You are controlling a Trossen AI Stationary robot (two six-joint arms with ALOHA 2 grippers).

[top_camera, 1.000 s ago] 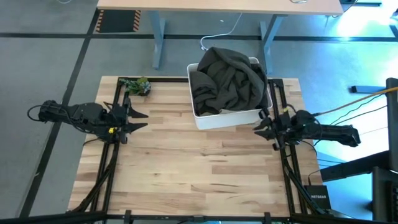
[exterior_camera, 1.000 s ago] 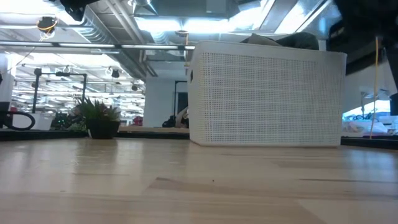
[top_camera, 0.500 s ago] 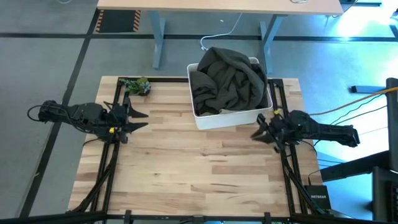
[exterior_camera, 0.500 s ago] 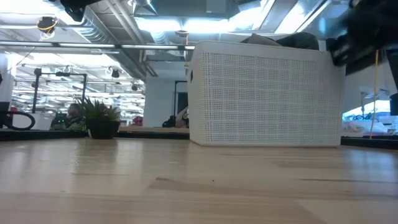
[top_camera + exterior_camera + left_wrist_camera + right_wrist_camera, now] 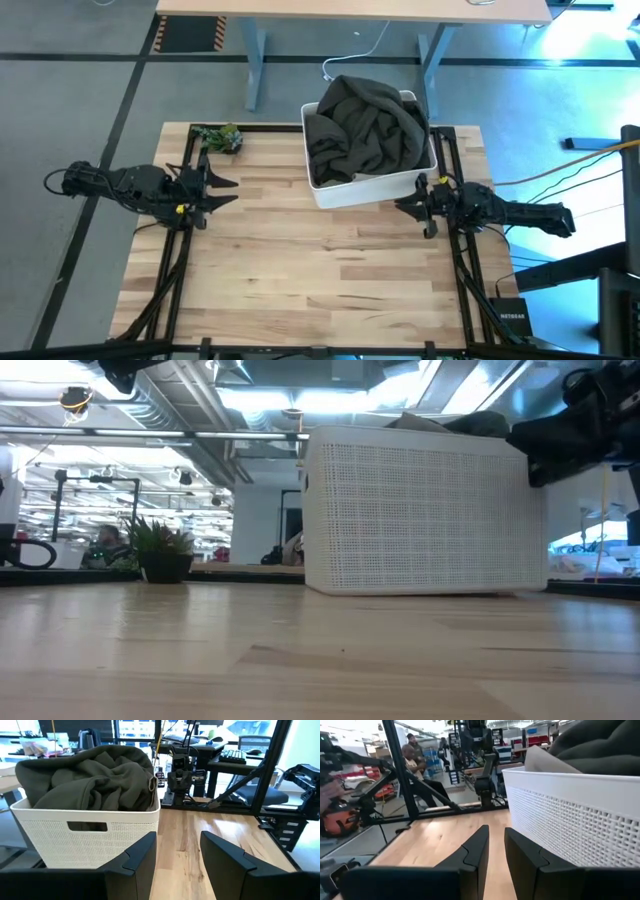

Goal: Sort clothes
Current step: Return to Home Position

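Olive-green clothes lay heaped in the white bin. The left gripper and right gripper hovered empty, fingers parted.

clothes – dark olive-green, plain; pale beige scrap beside them in right wrist view. bin – white, walls in fine perforated grid pattern. surface – light wood, blond and tan strips, darker grain streaks. plant clump – green with yellowish bits. left end effector, right end effector – black, matte. frame rails black. floor grey. cable yellow.
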